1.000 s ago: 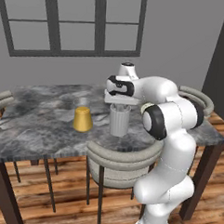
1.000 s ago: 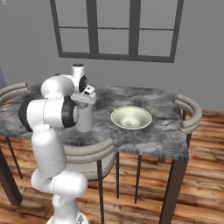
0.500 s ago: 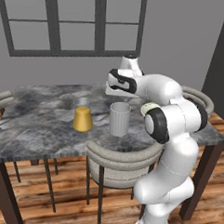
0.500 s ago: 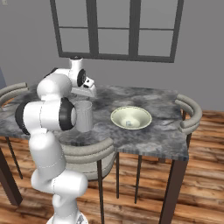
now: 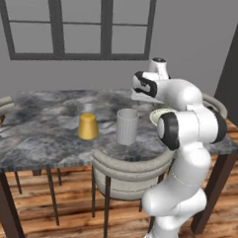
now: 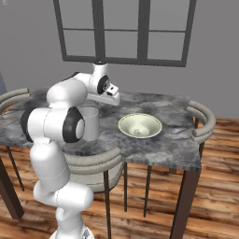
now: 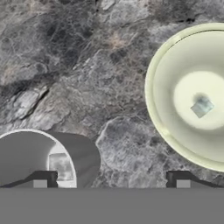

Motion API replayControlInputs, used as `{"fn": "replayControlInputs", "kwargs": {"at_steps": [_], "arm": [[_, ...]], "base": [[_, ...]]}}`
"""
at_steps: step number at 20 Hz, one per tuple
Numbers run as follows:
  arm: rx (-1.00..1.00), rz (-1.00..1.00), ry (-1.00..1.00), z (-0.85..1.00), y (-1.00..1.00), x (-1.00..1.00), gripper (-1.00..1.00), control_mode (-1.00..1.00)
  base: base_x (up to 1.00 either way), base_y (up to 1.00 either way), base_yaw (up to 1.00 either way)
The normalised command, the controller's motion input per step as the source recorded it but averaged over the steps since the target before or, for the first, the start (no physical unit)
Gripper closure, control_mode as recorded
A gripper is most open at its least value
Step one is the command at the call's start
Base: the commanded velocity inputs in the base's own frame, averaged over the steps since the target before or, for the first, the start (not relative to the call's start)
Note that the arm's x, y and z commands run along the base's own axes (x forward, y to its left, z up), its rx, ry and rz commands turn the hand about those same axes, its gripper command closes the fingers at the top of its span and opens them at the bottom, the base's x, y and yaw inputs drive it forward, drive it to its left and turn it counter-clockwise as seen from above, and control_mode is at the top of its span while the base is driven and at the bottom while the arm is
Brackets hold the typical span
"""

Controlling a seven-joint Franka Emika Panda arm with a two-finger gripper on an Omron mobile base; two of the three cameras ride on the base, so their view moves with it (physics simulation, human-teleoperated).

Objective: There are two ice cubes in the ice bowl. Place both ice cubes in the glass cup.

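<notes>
One ice cube (image 7: 201,106) lies at the bottom of the ice bowl (image 7: 162,127), which sits up and to the right of the end effector (image 7: 111,180) as its own camera sees things; a second ice cube (image 7: 60,166) rests inside the glass cup (image 7: 83,153), whose round mouth opens just beside the left fingertip. Both dark fingertips stand well apart with nothing between them, so the end effector is spread wide and empty, hanging above the bare marbled counter (image 7: 87,78) between cup and bowl. From behind the arm, the end effector (image 5: 140,95) hovers over the far side of the counter (image 5: 36,136), beyond the ribbed glass cup (image 5: 126,126), with a yellow cup (image 5: 88,127) farther off to its left. From the other side, the ice bowl (image 6: 139,126) sits right of the glass cup (image 6: 90,123).
</notes>
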Motion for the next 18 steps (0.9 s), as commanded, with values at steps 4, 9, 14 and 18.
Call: {"fn": "replayControlInputs", "kwargs": {"at_steps": [4, 9, 14, 18], "arm": [[0.0, -0.09, 0.07, -0.13, -0.98, 0.01, -1.0, -1.0], [0.0, -0.07, 0.08, -0.32, -1.0, 0.0, -1.0, -1.0], [0.0, -0.04, 0.04, -0.33, -0.63, 0.07, -1.0, -1.0], [0.0, 0.0, 0.04, -0.29, -0.05, 0.14, -1.0, -1.0]], "base": [[0.0, 0.0, 0.0], [0.0, 0.0, 0.0], [0.0, 0.0, 0.0], [0.0, 0.0, 0.0]]}}
